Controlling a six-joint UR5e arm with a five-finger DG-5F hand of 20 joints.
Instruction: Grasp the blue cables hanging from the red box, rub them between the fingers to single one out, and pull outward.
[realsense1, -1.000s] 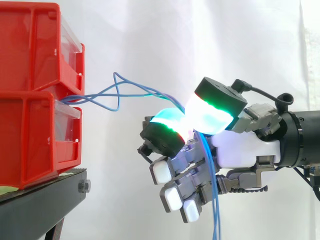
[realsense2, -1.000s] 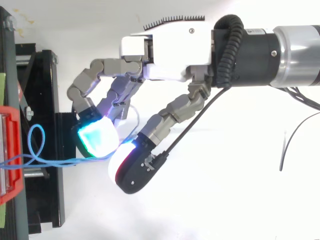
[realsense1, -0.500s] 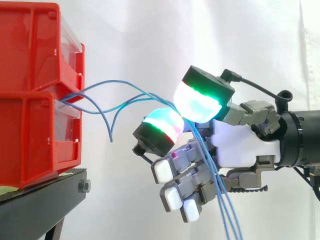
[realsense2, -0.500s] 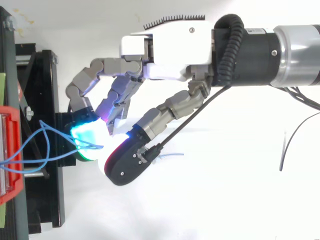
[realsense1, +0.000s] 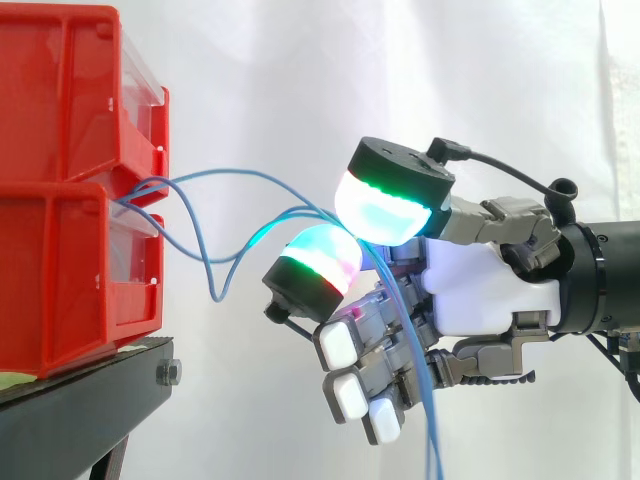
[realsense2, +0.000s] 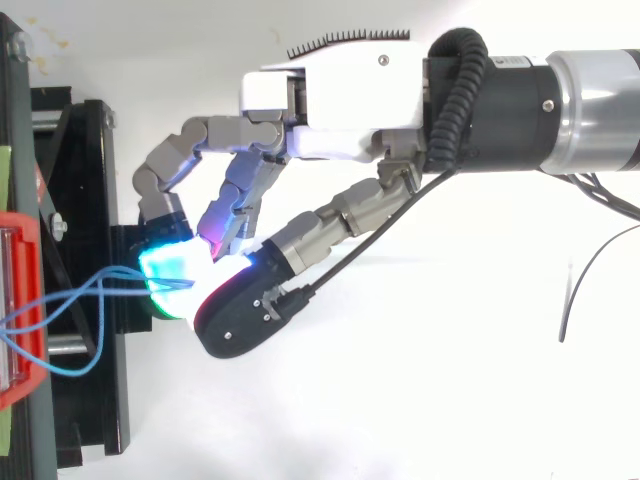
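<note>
Two red bins are stacked at the left on a black stand (realsense1: 90, 400), the upper bin (realsense1: 60, 90) over the lower bin (realsense1: 60, 280), each fitted with a clear drawer; we cannot make out any contents in the upper drawer (realsense1: 152, 120). The blue cables (realsense1: 235, 171) leave the bins at the seam between them, about the top of the lower drawer (realsense1: 135, 255), though we cannot tell which compartment anchors them. From there they arc across open space before the white curtain (realsense1: 300, 70) to the hand (realsense1: 480, 300), one strand drooping in a slack loop near the bin front. The hand is closed on the cables: the glowing fingertips (realsense1: 385, 205) of the thumb and an opposing finger pinch them, and the strands then run down past the curled lower fingers to the bottom of the side view. From above, the pads meet just beside the stand. We judge that more than one strand lies in the pinch, so singling out is not finished. Risks noted: an outward pull now would drag the whole bundle; the slack loop could catch on the drawer lip as it tightens; a hard pull might slide the drawer or shift the bins; a light pinch could let the thin strands slip free
</note>
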